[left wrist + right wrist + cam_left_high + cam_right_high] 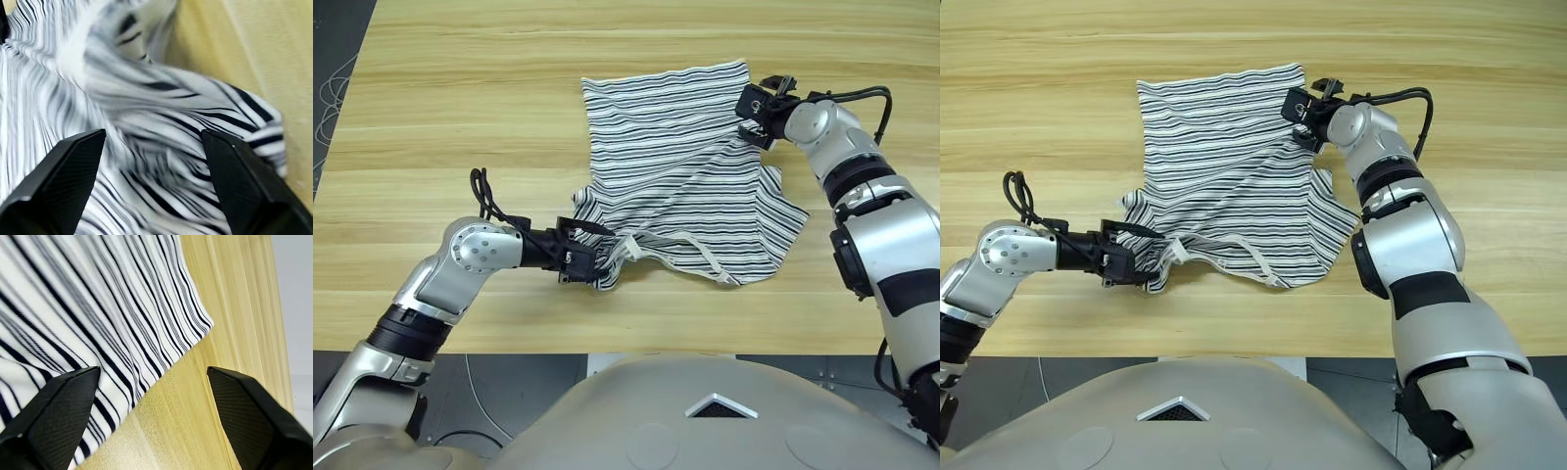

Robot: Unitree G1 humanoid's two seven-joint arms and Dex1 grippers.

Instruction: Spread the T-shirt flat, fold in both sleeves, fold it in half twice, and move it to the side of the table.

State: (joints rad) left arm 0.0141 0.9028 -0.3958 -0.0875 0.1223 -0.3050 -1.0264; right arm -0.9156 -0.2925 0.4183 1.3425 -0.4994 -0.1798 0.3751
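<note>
Left end effector (580,262) at bunched near-left corner of striped T-shirt (675,166): fingers wide apart astride fabric, nothing clamped. Right end effector (759,106) likewise open, at far-right edge. Shirt rumpled mid-worktop (460,98). Judged step: spreading flat. Next: pinch both corners, pull apart.

T-shirt (675,166) on table (460,117), right of centre; left gripper (595,268) at shirt's near-left corner, cloth between its fingers; right gripper (753,117) at shirt's far-right edge, over cloth and table; grippers well apart, shirt between them.
</note>
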